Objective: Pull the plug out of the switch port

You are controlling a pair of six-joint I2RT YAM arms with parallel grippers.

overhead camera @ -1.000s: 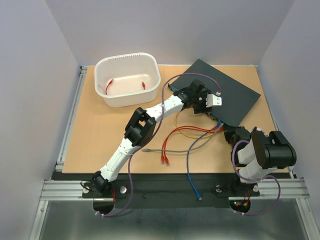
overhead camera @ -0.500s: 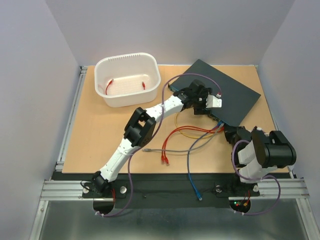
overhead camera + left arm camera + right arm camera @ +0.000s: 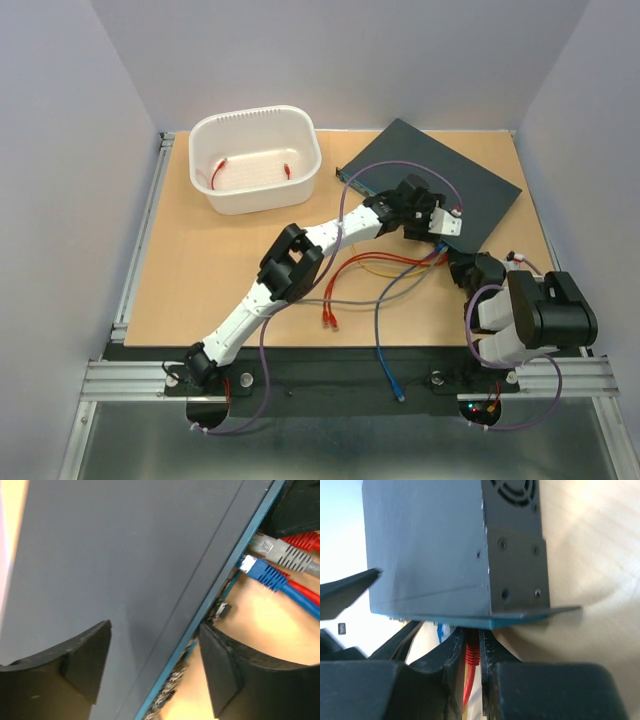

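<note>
Hovering over a pale-walled tan table (image 3: pixel 200 270), left jaws gape astride the switch (image 3: pixel 480 185); right jaws pinch a red plug (image 3: pixel 471 655).

The light wooden tabletop (image 3: pixel 200 260) carried a white oval plastic tub (image 3: pixel 250 200) at its far left. A large flat dark blue-grey metal switch (image 3: pixel 485 190) lay at its far right, set at an angle to the table's edges. The two stood close together.

Loose cables lay on the wood near the switch's socket edge. Thin red cables (image 3: pixel 385 258) looped towards the middle, their two free ends (image 3: pixel 329 320) side by side. A yellow cable (image 3: pixel 378 272) lay just beside them, and a grey cable (image 3: pixel 330 299) stretched leftwards. A blue cable (image 3: pixel 378 335) ran past the near edge of the wood onto the black strip. A red plug (image 3: pixel 471 655), a grey plug (image 3: pixel 285 555) and a blue plug (image 3: pixel 262 571) sat at the socket edge.
</note>
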